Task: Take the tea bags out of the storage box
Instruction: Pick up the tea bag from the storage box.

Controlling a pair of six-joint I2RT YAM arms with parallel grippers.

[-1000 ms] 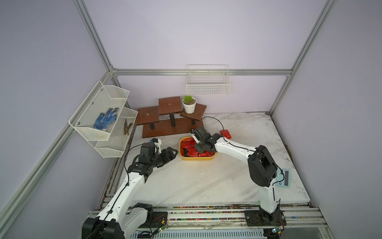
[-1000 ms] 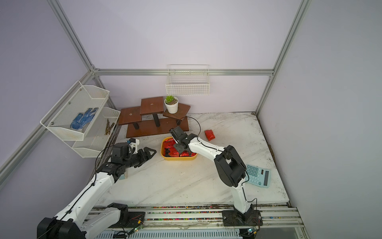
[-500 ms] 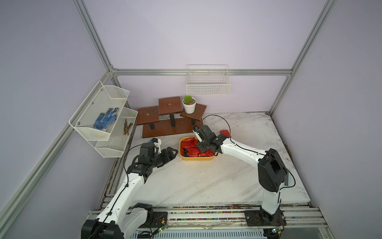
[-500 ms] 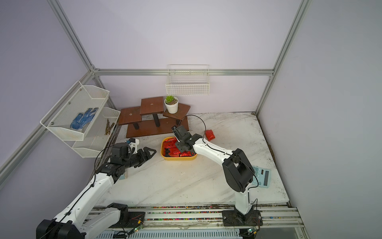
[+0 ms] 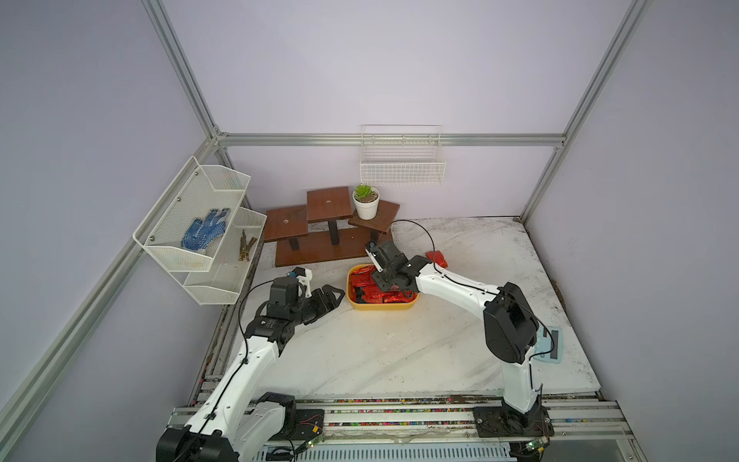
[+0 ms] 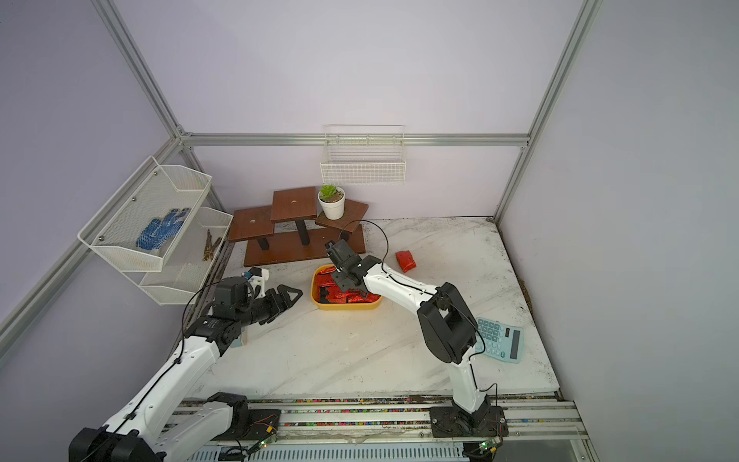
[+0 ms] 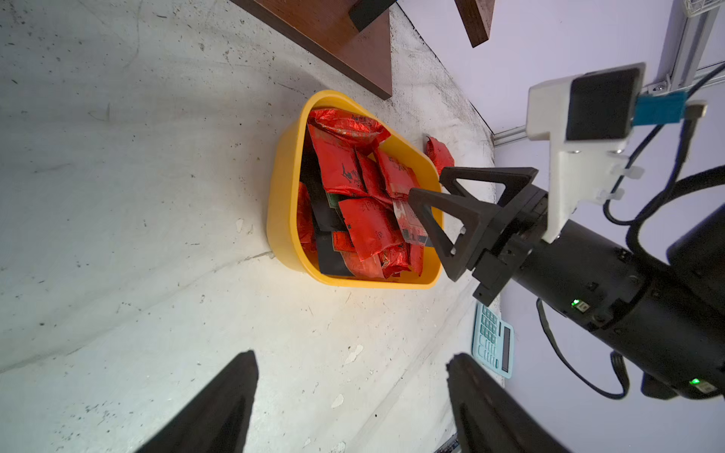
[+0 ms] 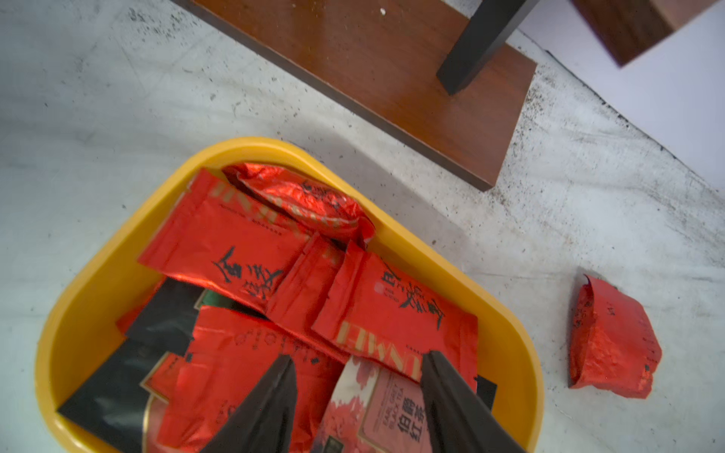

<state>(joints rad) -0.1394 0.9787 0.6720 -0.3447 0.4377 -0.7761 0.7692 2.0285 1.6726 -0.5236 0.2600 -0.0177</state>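
1 sachet (pinkish) below open right gripper.

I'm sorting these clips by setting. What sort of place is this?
Likely a robot test booth, not a home: metal frame rails, two robot arms mounted at a worn tabletop, and staged props like the potted plant.
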